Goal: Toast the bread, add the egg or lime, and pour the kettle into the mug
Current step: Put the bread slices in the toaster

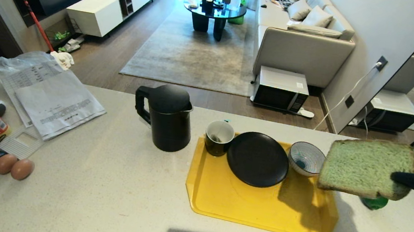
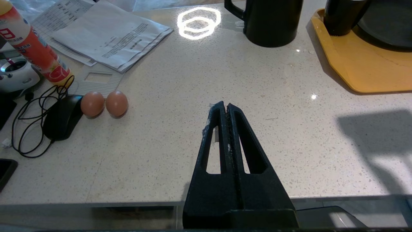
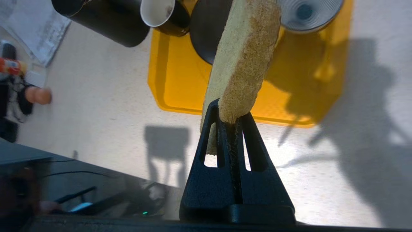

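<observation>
Speckled pale stone makes up the table (image 1: 108, 183), with a living room beyond it. Going left to right: the left tool (image 2: 224, 108) hangs well above the near edge, its fingers pressed together on nothing, with the kettle (image 1: 168, 120) well ahead of it and to its right. Right of the kettle lies a yellow tray (image 1: 219, 198) carrying the mug (image 1: 219, 137), a black plate (image 1: 257, 158) and a striped bowl (image 1: 306, 158). Farthest right, the right tool (image 3: 230, 120) is clamped on one edge of the bread (image 1: 368, 167), holding it in the air above the tray's right end. The slice reaches out leftward from the tool's tips, its long axis in line with the fingers. The lime (image 1: 375, 202) peeks out just beneath the slice. No toaster shows in any view, so which way the bread must travel from the tool cannot be told; the right arm alone is placed to carry it.
</observation>
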